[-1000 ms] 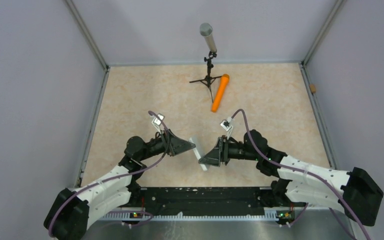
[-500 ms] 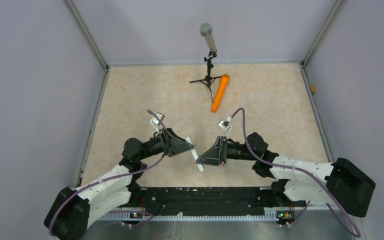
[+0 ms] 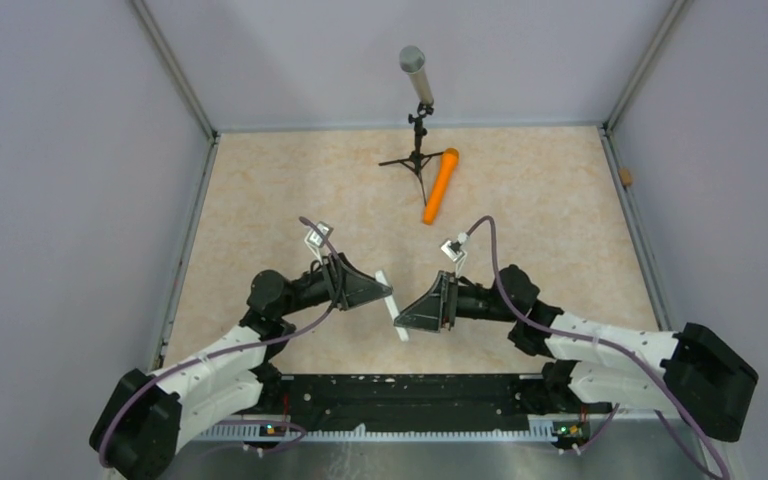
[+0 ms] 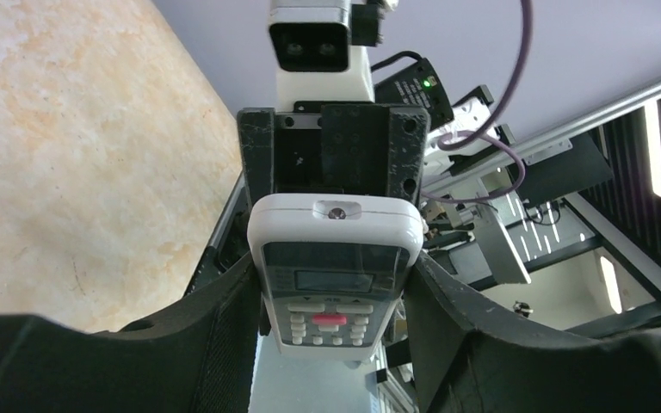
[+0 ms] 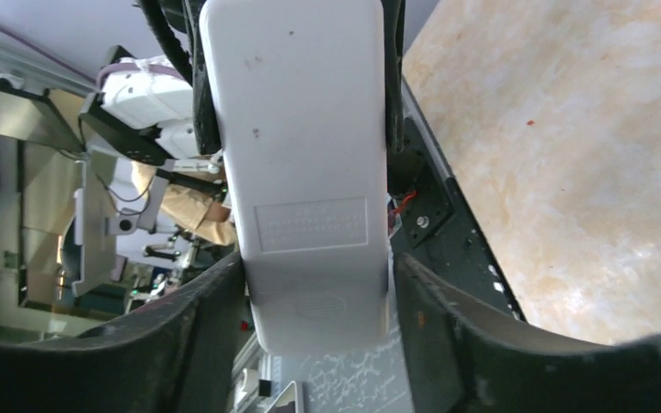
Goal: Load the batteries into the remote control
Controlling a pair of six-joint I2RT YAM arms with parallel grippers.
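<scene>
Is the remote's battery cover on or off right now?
On, it seems: in the right wrist view the remote control has a smooth, unbroken white back, no open bay.

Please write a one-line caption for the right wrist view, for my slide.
The right fingers hold the remote control, its plain white back facing the camera.

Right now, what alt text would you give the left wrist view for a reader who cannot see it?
The white remote control, screen and buttons facing the camera, sits clamped between the dark fingers of the left gripper. The right gripper holds its far end from behind, with the tan table off to the left.
</scene>
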